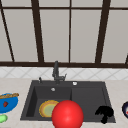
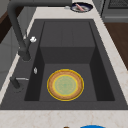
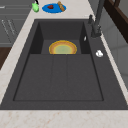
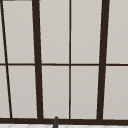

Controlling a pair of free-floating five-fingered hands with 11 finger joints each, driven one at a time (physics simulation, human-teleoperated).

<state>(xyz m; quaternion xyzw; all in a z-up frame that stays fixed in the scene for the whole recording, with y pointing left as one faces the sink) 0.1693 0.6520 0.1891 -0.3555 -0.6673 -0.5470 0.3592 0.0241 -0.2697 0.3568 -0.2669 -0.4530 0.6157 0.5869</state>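
Observation:
A big red ball point(image 1: 67, 115) hangs low at the front, over the near rim of the dark sink point(image 1: 28, 105), and covers part of a yellow and orange plate point(image 1: 47, 108). That plate point(image 2: 65, 85) lies flat on the floor of the sink's left basin point(image 3: 63, 48). My right hand point(image 1: 104, 113) floats over the sink's front right corner, above the drainboard side. Its fingers hang loose and hold nothing. It is apart from the ball.
A black faucet point(image 1: 56, 72) stands behind the basin. On the left counter sit a blue plate with food point(image 1: 7, 102) and a green item point(image 1: 2, 118). A dark plate point(image 1: 125, 109) rests on the right counter. Behind the sink is a window with dark bars point(image 4: 37, 62).

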